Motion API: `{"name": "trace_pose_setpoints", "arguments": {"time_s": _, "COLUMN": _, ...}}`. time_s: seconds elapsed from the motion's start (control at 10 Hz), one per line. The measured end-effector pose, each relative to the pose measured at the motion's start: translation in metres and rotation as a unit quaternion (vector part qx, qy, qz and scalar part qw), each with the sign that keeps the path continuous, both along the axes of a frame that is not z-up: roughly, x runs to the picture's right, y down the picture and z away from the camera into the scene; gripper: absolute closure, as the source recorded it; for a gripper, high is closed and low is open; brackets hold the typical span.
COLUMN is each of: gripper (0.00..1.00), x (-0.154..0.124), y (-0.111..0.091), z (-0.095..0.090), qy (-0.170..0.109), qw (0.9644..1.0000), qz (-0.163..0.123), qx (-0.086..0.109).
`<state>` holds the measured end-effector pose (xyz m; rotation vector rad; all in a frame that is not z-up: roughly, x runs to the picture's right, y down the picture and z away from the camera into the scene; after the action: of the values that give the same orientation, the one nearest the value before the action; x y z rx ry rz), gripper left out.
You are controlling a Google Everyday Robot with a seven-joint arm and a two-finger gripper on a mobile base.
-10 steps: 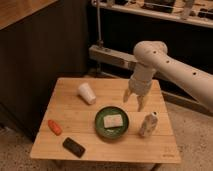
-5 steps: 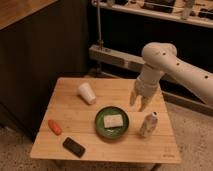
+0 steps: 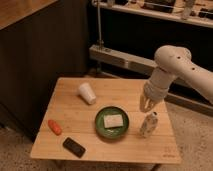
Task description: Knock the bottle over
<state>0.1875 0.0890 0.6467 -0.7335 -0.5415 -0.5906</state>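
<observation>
The bottle (image 3: 148, 124) is small and whitish-beige with a mottled label and pale cap. It stands upright on the wooden table (image 3: 125, 90) near the right edge, just right of the green plate. My gripper (image 3: 146, 105) hangs from the white arm directly above and slightly left of the bottle's cap, fingers pointing down, close to the cap.
A green plate (image 3: 113, 131) holds a pale square piece of food. A white foam cup (image 3: 87, 93) lies tilted at the back left. An orange carrot-like object (image 3: 55, 127) and a black phone (image 3: 74, 147) lie at the front left. A dark counter stands behind.
The gripper has moved right, from above the plate's far edge to just above the bottle. The bottle still stands.
</observation>
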Motion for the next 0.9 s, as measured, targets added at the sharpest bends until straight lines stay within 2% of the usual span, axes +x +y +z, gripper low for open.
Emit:
{"name": "trace_pose_setpoints", "arguments": {"time_s": 0.3, "gripper": 0.96, "x": 0.034, "y": 0.012, "z": -0.002, "qy": 0.011, "qw": 0.9997, "qz": 0.021, "qx": -0.005}}
{"name": "trace_pose_setpoints", "arguments": {"time_s": 0.5, "gripper": 0.96, "x": 0.037, "y": 0.016, "z": -0.002, "qy": 0.008, "qw": 0.9997, "qz": 0.023, "qx": -0.007}}
{"name": "trace_pose_setpoints", "arguments": {"time_s": 0.7, "gripper": 0.96, "x": 0.044, "y": 0.026, "z": -0.011, "qy": 0.01, "qw": 0.9995, "qz": 0.025, "qx": -0.014}}
{"name": "trace_pose_setpoints", "arguments": {"time_s": 0.9, "gripper": 0.96, "x": 0.062, "y": 0.033, "z": -0.02, "qy": 0.015, "qw": 0.9992, "qz": 0.032, "qx": -0.018}}
